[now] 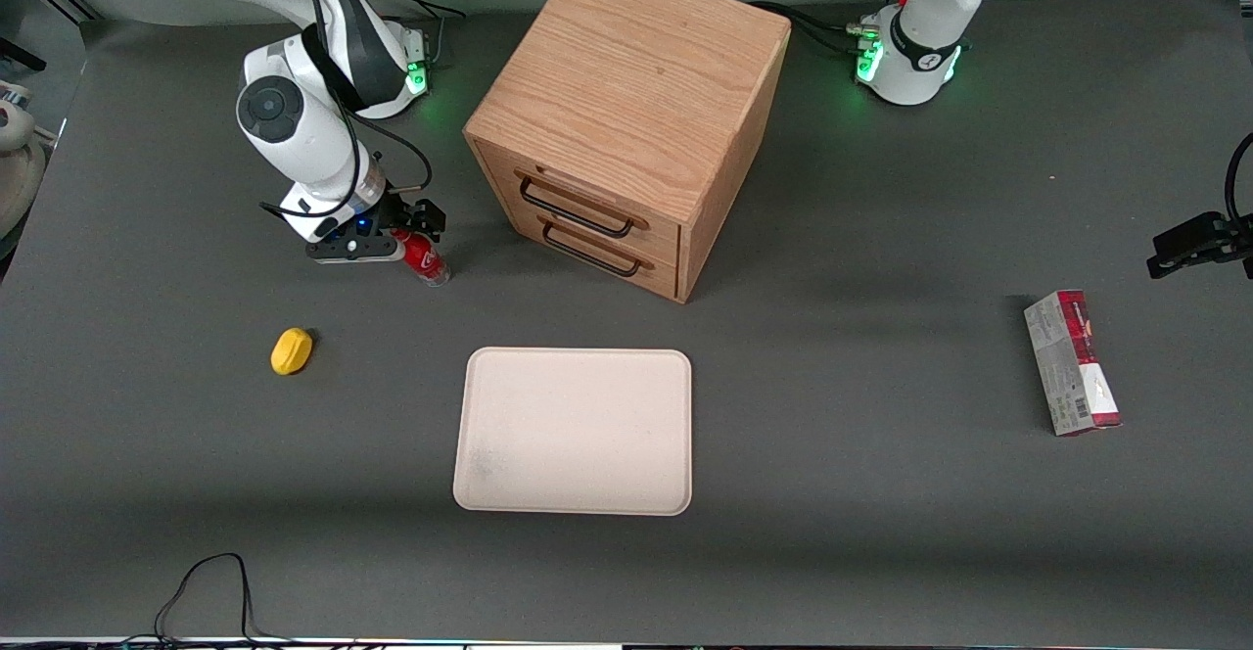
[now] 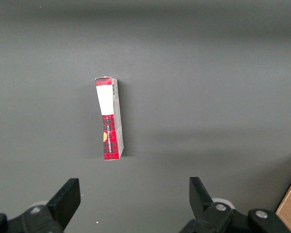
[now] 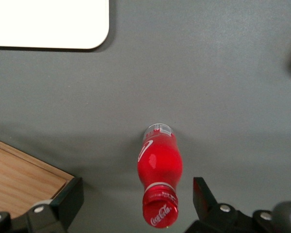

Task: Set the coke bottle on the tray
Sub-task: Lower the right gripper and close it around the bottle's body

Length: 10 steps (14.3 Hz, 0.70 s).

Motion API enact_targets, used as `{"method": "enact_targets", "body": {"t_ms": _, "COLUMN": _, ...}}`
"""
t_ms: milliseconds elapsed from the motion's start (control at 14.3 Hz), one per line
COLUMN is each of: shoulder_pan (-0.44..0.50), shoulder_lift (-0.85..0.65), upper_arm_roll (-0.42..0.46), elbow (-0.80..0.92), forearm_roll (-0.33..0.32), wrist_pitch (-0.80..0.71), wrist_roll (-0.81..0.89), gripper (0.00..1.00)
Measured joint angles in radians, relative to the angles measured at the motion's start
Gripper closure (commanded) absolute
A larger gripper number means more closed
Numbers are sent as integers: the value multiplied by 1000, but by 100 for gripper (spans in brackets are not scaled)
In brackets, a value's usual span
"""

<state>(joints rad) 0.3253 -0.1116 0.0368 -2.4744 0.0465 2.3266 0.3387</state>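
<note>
The coke bottle (image 1: 424, 258), small and red with a red cap and a clear base, stands upright on the dark table, beside the wooden cabinet toward the working arm's end. My right gripper (image 1: 416, 229) hangs just above it. In the right wrist view the gripper (image 3: 137, 193) is open, and the bottle (image 3: 160, 165) stands between the two black fingers (image 3: 70, 199) without touching either; its cap is closer to one finger than the other. The cream-beige tray (image 1: 573, 432) lies flat and nearer to the front camera than the bottle. One of its corners shows in the right wrist view (image 3: 48, 24).
A wooden two-drawer cabinet (image 1: 626, 121) stands beside the gripper; its corner shows in the right wrist view (image 3: 19, 179). A small yellow object (image 1: 292, 350) lies nearer the front camera than the bottle. A red-and-grey carton (image 1: 1072, 363) lies toward the parked arm's end.
</note>
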Motion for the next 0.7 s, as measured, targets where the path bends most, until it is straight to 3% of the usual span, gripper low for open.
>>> {"method": "enact_targets", "body": {"t_ms": 279, "shoulder_pan": 0, "shoulder_lift": 0, "upper_arm_roll": 0, "elbow": -13, "forearm_roll": 0, "wrist_pitch": 9, "wrist_roll": 0, "gripper": 2}}
{"method": "enact_targets", "body": {"t_ms": 698, "shoulder_pan": 0, "shoulder_lift": 0, "upper_arm_roll": -1, "elbow": -27, "forearm_roll": 0, "wrist_pitch": 20, "wrist_roll": 0, "gripper": 16}}
